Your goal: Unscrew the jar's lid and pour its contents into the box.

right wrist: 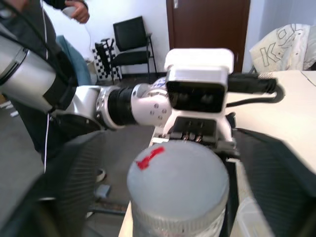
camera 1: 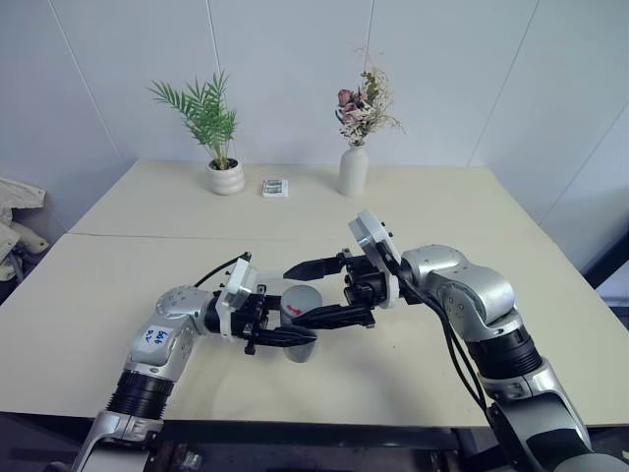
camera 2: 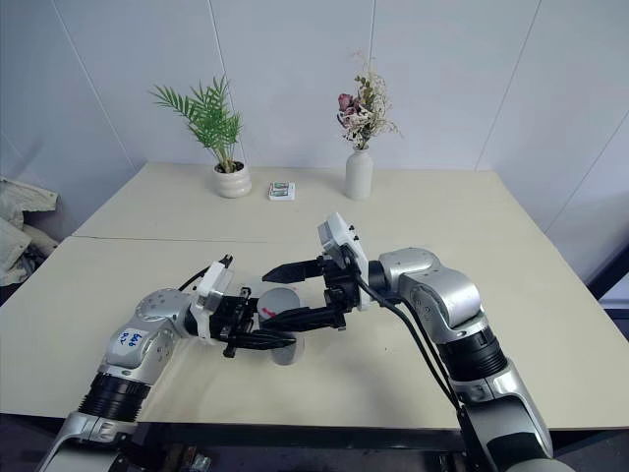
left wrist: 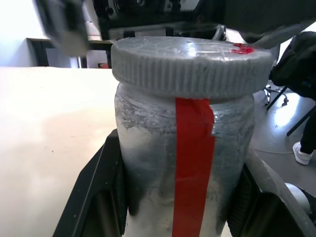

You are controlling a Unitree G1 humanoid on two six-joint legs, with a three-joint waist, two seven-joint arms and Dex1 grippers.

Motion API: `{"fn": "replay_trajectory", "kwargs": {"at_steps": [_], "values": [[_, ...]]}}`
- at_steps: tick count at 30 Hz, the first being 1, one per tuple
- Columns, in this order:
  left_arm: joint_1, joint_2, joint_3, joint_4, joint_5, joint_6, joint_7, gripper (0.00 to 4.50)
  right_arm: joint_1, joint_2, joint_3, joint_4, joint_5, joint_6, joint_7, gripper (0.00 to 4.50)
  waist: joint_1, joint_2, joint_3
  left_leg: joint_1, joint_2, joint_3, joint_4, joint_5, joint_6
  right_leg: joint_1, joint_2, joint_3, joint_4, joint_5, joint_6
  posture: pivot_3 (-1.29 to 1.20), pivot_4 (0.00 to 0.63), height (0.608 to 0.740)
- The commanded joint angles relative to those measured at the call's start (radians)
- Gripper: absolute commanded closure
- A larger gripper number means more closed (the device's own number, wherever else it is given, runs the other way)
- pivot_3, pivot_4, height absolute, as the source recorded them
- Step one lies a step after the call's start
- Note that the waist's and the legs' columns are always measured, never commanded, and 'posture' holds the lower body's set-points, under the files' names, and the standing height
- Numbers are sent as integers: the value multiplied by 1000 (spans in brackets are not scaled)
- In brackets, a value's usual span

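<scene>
Near the table's (camera 1: 118,295) front edge, the left gripper (camera 1: 280,336) clamps the jar (left wrist: 182,168), its lid (camera 1: 302,301) still on, the right gripper (camera 1: 316,291) spread open around it, so unscrewing and pouring remain.

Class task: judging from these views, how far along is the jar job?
Done: the left end effector is shut on the jar, holding it above the table. In hand: the right end effector stands open around the lid, which sits on the jar. Left: unscrewing it and pouring.
</scene>
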Motion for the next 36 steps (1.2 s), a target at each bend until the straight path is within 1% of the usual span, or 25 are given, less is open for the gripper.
{"fn": "replay_trajectory", "kwargs": {"at_steps": [1,5,9,14,22,31,36], "values": [[-8,-4,16,-36,-18,3,12,2500,-23,16,-32,-28,-20,-63,-40,19,0,0,0,0,0,0,0,0,0,0,0,0,0,0,0,0,150,740],[-1,-6,33,-42,-21,12,50,2500,-20,19,-40,-41,-41,-59,-110,19,0,0,0,0,0,0,0,0,0,0,0,0,0,0,0,0,150,740],[-1,-18,53,-37,-12,-3,102,2500,18,7,-4,-118,-67,-11,-184,19,0,0,0,0,0,0,0,0,0,0,0,0,0,0,0,0,150,740],[-8,-37,52,-38,-10,-4,133,2500,33,29,14,-146,-88,17,-260,19,0,0,0,0,0,0,0,0,0,0,0,0,0,0,0,0,150,740],[-7,-51,45,-44,-14,0,132,2500,13,72,-18,-86,-102,-4,-338,19,0,0,0,0,0,0,0,0,0,0,0,0,0,0,0,0,150,740],[-1,-46,47,-48,-21,0,135,2500,20,24,-65,-36,-107,-33,-342,19,-1,0,0,0,0,0,0,0,0,0,0,0,0,0,0,0,150,740],[3,-37,56,-49,-22,-3,138,2500,71,-47,-131,-57,-65,-19,-344,19,1,0,0,0,0,0,0,0,0,0,0,0,0,0,0,0,150,740]]}}
